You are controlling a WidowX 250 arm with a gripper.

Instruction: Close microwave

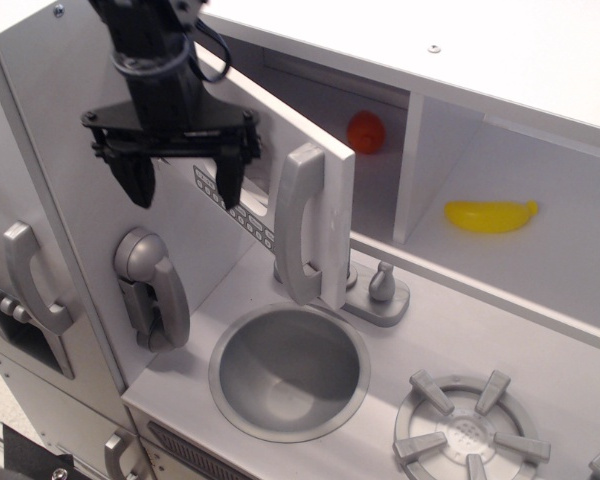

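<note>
End effector [183,180] spread wide, empty, just outside the microwave [315,215] door — ajar, swung outward, tall handle [300,225] upright, just right of the fingers.

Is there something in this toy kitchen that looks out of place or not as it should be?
Mainly the microwave door: it stands wide open, swung out over the sink. An orange ball sits inside the compartment behind it. The open gripper hangs in front of the door's face. Nothing looks spilled or broken.
</note>
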